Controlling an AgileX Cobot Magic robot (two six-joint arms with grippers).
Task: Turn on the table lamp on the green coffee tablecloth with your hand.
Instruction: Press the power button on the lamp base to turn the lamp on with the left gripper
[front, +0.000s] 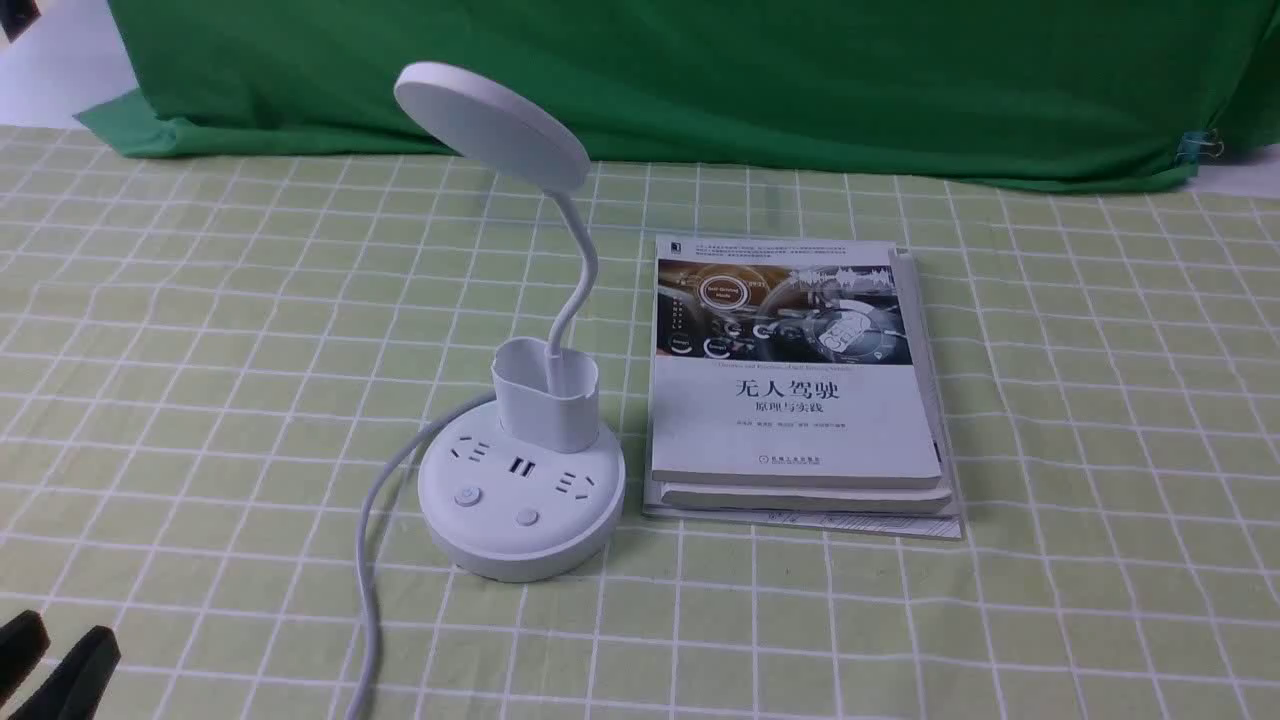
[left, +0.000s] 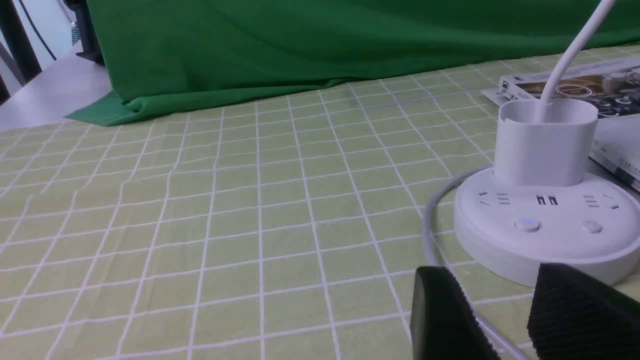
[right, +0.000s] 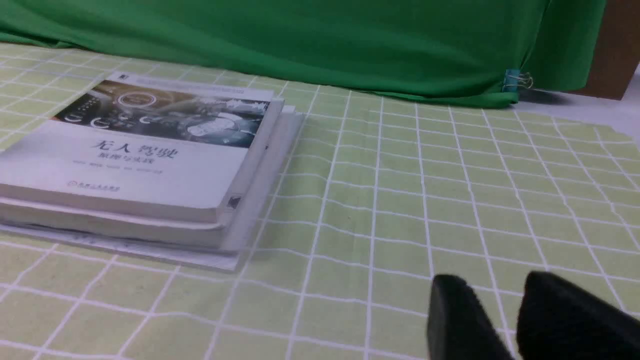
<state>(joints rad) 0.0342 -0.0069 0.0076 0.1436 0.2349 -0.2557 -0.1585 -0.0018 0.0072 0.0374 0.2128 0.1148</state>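
A: Standing where, that table lamp (front: 548, 400)?

B: On the green coffee tablecloth (front: 200, 300), left of its middle and well in from every edge. A stack of books (front: 795, 380) lies just beside its base on the right, not touching.

A: How does it look?

B: All white. A flat round head (front: 490, 120) tilts atop a thin curved neck (front: 580, 270), which rises from a small cup (left: 545, 145) on a round base (front: 520, 545). The base carries sockets and two round buttons (front: 467, 496). Its cord (front: 370, 560) runs toward the cloth's near edge.

A: And the grippers?

B: The left gripper (front: 68, 640) sits at the near left corner, fingers (left: 450, 320) apart and empty. The right gripper (right: 492, 285) shows a narrow gap between its fingers, holding nothing.
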